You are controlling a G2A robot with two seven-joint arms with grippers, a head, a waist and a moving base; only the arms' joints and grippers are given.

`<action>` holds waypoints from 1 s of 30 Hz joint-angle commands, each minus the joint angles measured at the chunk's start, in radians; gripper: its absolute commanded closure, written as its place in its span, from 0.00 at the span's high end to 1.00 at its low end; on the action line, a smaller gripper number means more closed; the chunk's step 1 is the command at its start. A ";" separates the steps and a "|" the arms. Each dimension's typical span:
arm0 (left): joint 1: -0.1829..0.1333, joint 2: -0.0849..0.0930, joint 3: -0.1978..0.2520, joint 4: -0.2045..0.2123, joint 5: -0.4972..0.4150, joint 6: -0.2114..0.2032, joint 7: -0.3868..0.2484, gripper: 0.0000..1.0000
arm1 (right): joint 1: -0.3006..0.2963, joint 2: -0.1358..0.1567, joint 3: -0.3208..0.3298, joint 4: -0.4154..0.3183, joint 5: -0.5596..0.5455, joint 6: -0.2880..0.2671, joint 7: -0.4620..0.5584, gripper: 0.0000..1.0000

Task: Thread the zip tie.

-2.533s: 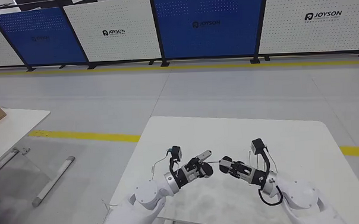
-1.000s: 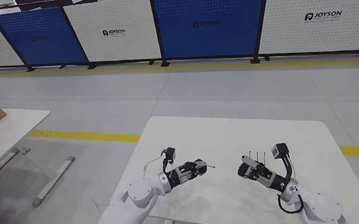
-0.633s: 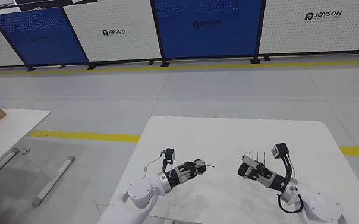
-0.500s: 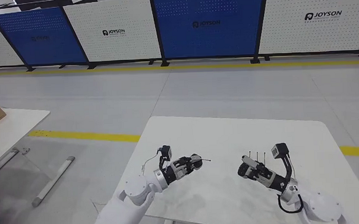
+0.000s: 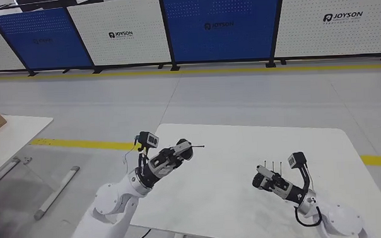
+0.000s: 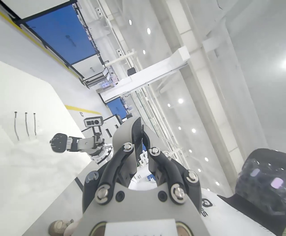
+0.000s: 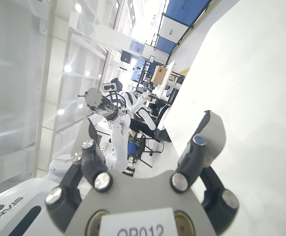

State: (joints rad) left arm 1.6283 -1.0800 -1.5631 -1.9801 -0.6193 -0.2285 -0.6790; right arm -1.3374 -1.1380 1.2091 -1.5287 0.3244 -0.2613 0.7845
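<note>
Left tool [image 5: 189, 145] and right tool [image 5: 257, 180] both sit over the white bench [image 5: 242, 142]. I see the left one by the bench's far left edge, tipped upward, fingers pinched shut. The right one is well above the near right part, jaws spread wide, holding nothing. From the left tool's tips pokes the thin dark zip tie [image 5: 198, 146] it grips. Three spare zip ties [image 5: 273, 165] lie side by side on the bench just beyond the right tool.
</note>
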 commanded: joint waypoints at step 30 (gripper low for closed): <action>-0.139 -0.006 0.257 0.319 0.394 0.239 0.052 0.00 | 0.000 0.000 0.000 0.000 0.000 0.000 0.000 1.00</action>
State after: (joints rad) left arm 1.4949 -1.0847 -1.3162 -1.6701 -0.2291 0.0134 -0.6332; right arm -1.3374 -1.1380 1.2091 -1.5287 0.3244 -0.2613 0.7845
